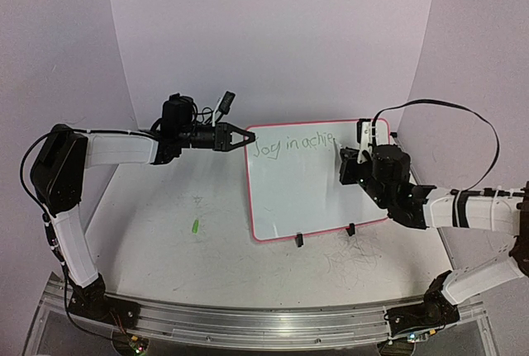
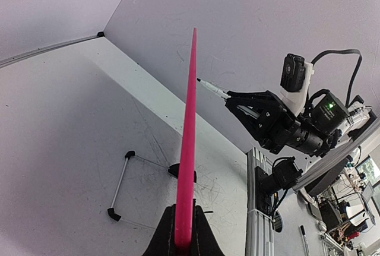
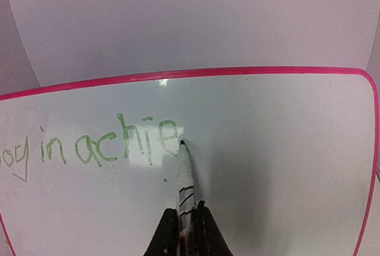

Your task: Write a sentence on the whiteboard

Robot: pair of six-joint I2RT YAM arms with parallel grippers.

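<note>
2 grasps, L gripper (image 2: 184,220) pinching whiteboard (image 1: 314,199) rim, R gripper (image 3: 186,211) clenching marker (image 3: 184,173), tip at sentence (image 3: 101,146) end.

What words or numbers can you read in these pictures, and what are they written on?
"Joy in achie": green handwriting on the whiteboard, with the tip of the marker right beside the last letter.
Print on the marker barrel: too blurred to read.
Grey scribbles on the table: no words to read.
</note>
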